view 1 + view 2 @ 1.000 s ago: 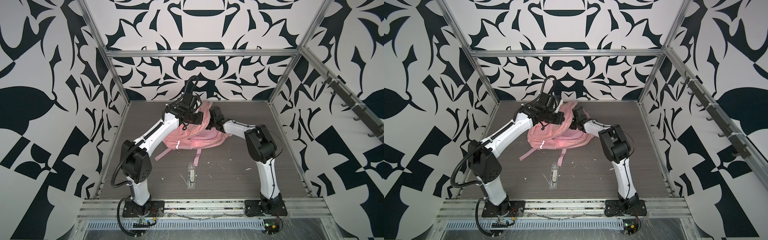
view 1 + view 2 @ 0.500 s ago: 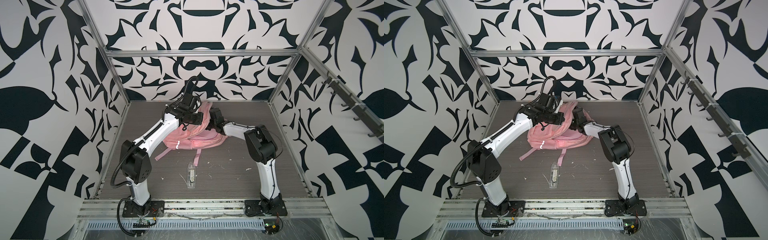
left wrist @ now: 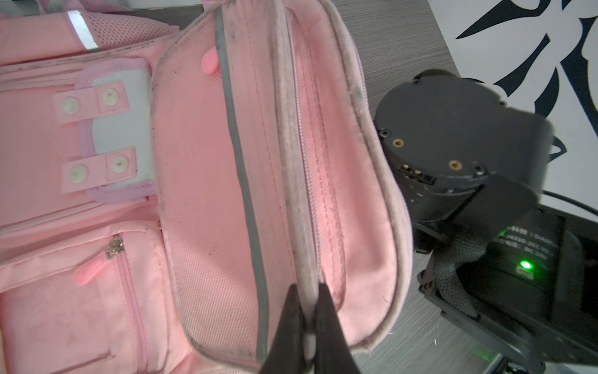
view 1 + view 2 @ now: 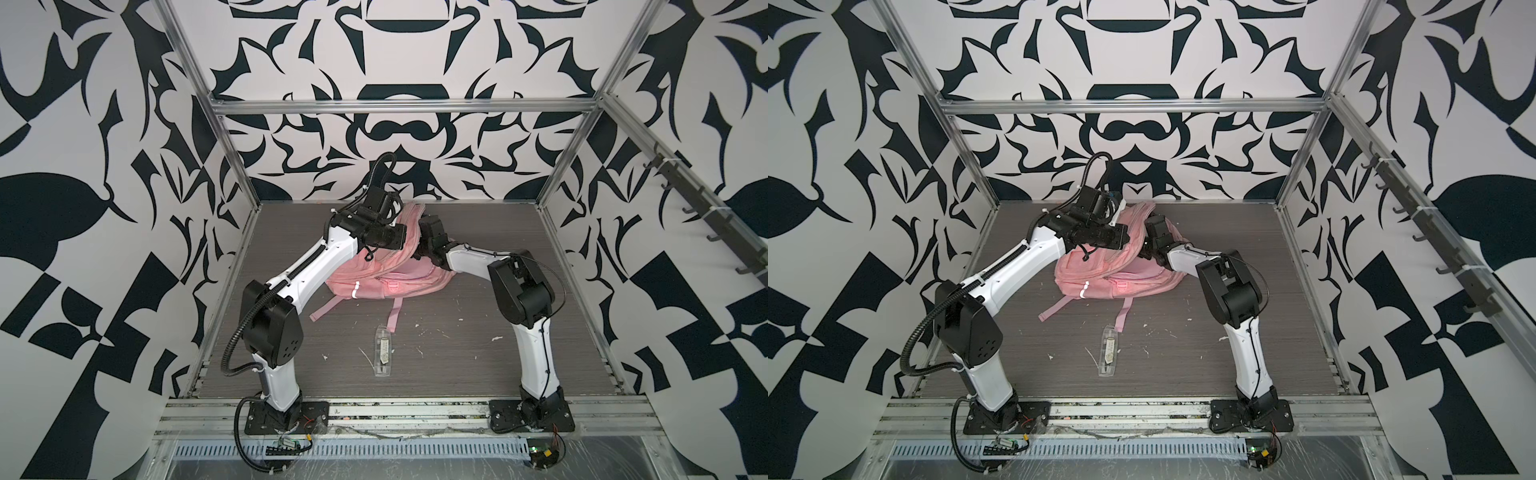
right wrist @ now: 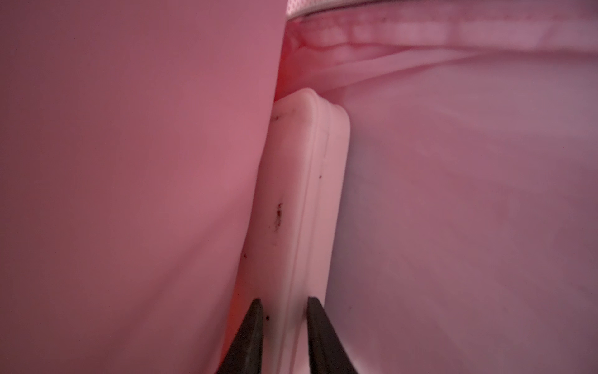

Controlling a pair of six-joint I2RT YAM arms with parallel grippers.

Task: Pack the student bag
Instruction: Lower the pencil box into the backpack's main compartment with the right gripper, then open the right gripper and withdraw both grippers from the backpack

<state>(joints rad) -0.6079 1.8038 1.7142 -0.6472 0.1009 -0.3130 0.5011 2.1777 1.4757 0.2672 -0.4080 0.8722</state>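
Student bag [image 4: 399,286]: judged soft, limp, light; zip rim the best hold. Left fingers [image 3: 288,323] clamped on that rim. Right fingers [image 5: 249,336] straddle flat pencil case [image 5: 297,194] inside; pinch unclear.

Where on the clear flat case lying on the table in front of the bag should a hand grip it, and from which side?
Probably from straight above, pinching the clear case across its narrow width at about mid-length. It lies flat with both long edges free. Its far end sits close to a strap of the student bag, so the middle looks safer than that end.
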